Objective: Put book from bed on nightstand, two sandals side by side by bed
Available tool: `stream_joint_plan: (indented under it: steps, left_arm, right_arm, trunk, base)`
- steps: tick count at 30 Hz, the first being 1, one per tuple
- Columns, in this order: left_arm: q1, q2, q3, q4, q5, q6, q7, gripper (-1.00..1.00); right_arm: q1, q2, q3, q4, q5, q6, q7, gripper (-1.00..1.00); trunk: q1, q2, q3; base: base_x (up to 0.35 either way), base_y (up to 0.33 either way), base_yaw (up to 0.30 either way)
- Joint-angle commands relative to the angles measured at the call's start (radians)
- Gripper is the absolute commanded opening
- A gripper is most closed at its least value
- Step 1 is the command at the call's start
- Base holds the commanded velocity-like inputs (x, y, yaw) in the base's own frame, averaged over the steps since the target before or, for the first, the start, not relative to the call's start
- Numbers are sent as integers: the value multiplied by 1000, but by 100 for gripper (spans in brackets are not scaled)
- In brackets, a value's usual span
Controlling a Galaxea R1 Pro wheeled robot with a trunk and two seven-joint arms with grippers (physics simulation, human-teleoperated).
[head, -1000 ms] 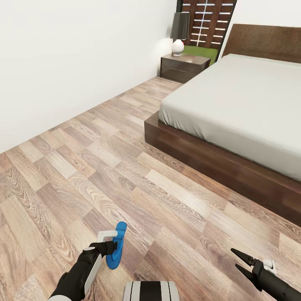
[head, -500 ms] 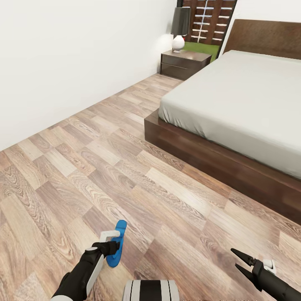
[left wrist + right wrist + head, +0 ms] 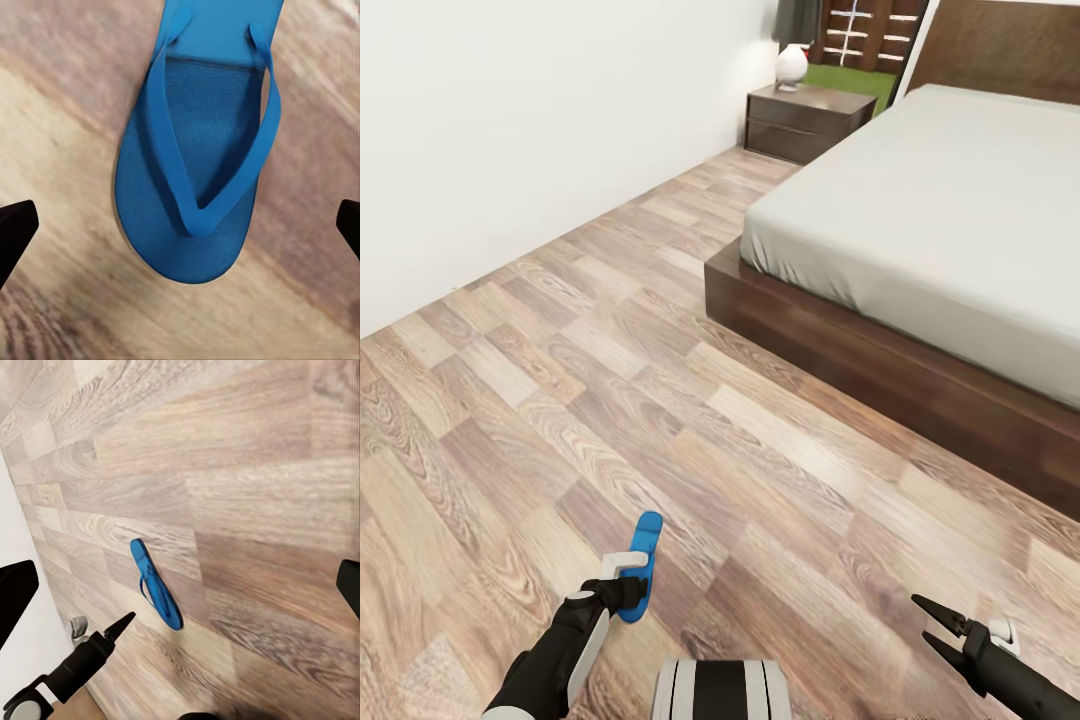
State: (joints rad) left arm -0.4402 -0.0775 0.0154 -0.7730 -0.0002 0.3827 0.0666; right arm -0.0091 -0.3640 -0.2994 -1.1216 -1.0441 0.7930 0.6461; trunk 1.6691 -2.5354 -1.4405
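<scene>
One blue sandal [image 3: 642, 566] lies flat on the wood floor [image 3: 660, 420], well clear of the bed [image 3: 920, 230], directly under the left gripper [image 3: 622, 590], whose jaws are spread. Right gripper [image 3: 938, 626] hovers, jaws spread, holding nothing.

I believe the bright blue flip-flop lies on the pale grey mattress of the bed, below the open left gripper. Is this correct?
Not quite. The bright blue flip-flop lies on the wooden plank floor, not on the mattress; the head view and the left wrist view both show wood grain under it. The rest holds: the left gripper is open above it.
</scene>
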Motion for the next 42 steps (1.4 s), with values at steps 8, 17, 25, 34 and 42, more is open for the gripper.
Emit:
stream_joint_plan:
  steps: [8,17,25,34,42]
  left_arm:
    - [0,-1,1,-2,0,5,2,100]
    - [0,-1,1,-2,0,6,2,100]
    - [0,-1,1,-2,0,5,2,100]
    - [0,-1,1,-2,0,5,2,100]
    - [0,-1,1,-2,0,5,2,100]
  right_arm:
    - [0,3,0,0,1,6,1,100]
    - [0,3,-1,0,1,6,1,100]
    - [0,4,0,0,1,6,1,100]
    - [0,4,0,0,2,6,1,100]
    - [0,5,0,0,2,5,1,100]
  trunk:
    - [0,-1,-5]
    - [0,-1,-5]
    - [0,-1,-5]
    - [0,-1,-5]
    - [0,-1,-5]
  base:
    - [0,0,0]
    - [97,-25,0]
    - [24,-7,0]
    - [63,-43,0]
    - [91,-73,0]
